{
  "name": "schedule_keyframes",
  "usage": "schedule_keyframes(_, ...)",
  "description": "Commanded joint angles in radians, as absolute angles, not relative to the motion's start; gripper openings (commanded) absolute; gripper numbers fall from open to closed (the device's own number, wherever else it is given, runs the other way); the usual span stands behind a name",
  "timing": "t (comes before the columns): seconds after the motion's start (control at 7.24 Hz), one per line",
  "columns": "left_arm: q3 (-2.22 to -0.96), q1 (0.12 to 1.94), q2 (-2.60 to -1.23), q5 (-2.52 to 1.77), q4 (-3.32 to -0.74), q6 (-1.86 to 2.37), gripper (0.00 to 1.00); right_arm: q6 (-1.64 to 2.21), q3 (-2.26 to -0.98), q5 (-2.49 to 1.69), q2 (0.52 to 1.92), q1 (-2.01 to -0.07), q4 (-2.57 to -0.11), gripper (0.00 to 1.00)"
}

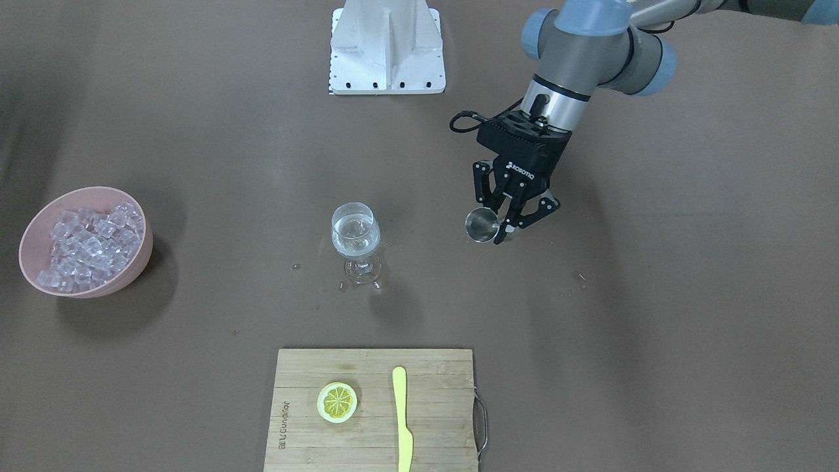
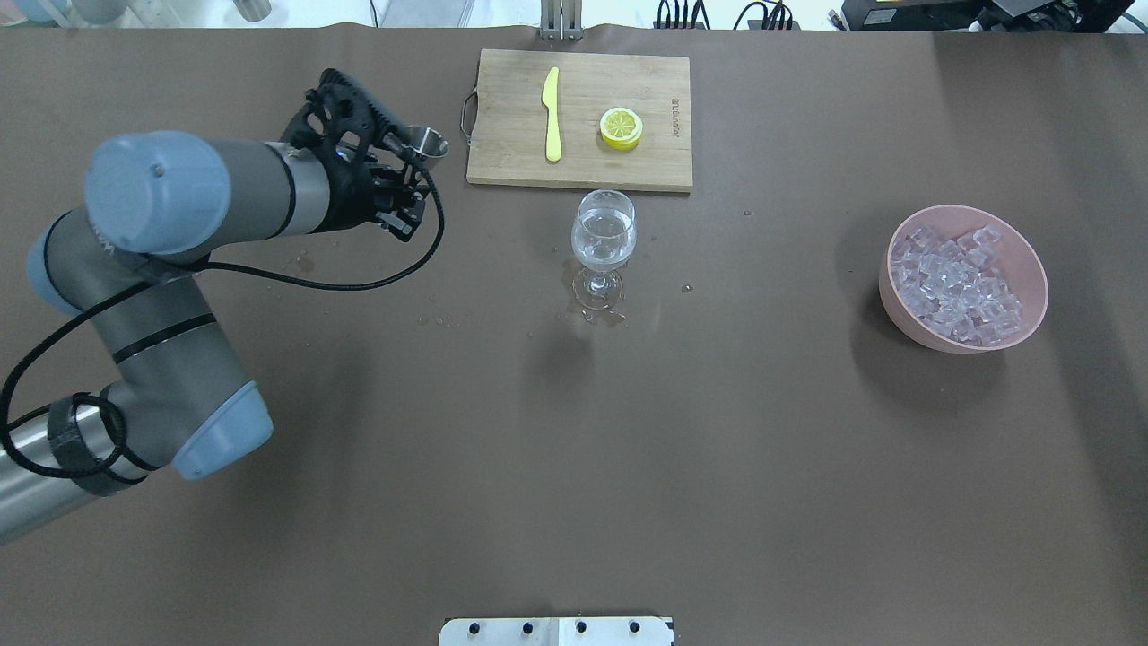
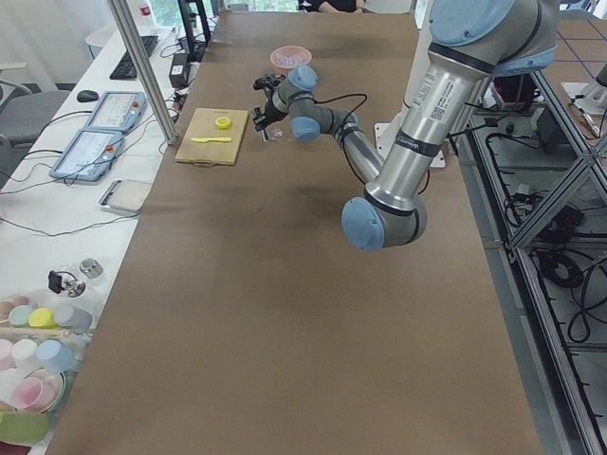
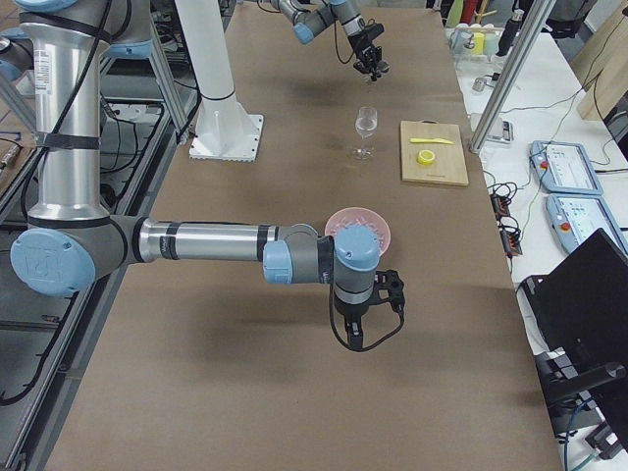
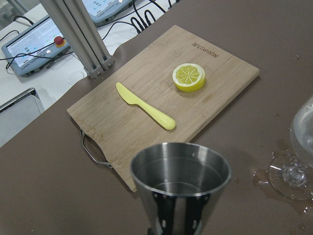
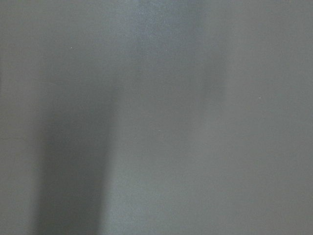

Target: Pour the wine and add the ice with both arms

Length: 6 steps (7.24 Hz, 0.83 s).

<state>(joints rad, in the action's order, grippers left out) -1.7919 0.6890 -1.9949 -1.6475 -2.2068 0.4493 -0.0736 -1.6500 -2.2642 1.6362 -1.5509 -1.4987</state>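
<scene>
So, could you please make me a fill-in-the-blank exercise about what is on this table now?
1. The metal cup is held by the robot's ___ gripper.
2. The ice lies in a ___ bowl.
3. The knife on the cutting board is ___ in colour.
4. The wine glass stands ___, not tipped over.

Missing words: left; pink; yellow; upright.

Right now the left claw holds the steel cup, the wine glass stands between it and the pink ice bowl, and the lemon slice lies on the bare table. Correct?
No: the lemon slice lies on the wooden cutting board, not the bare table; the front-facing view shows it. The left claw holds the steel cup, with the wine glass between it and the pink ice bowl.
</scene>
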Motion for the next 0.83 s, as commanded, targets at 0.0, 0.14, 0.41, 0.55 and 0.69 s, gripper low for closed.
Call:
schedule_keyframes(0.0,-1.783,0.692,-1.844,-1.641,-2.478,0.555,0.0,-0.074,-1.651,-2.266,1.637,-1.551,-1.499,1.0)
schedule_keyframes(0.14,-1.752,0.692,-1.8,-1.623,-2.619,0.616,0.0,-0.074,-1.651,-2.267,1.637,-1.551,-1.499,1.0)
schedule_keyframes(0.41,-1.637,0.681,-1.786,-1.447,-2.813,0.725,0.0,-0.074,-1.652,-2.269,1.637,-1.551,-1.499,1.0)
schedule_keyframes(0.55,-1.564,0.68,-1.784,-1.424,-2.891,0.729,0.0,-0.074,-1.652,-2.269,1.637,-1.551,-1.499,1.0)
schedule_keyframes(0.69,-1.481,0.681,-1.786,-1.417,-2.984,0.732,0.0,-0.074,-1.652,-2.269,1.637,-1.551,-1.499,1.0)
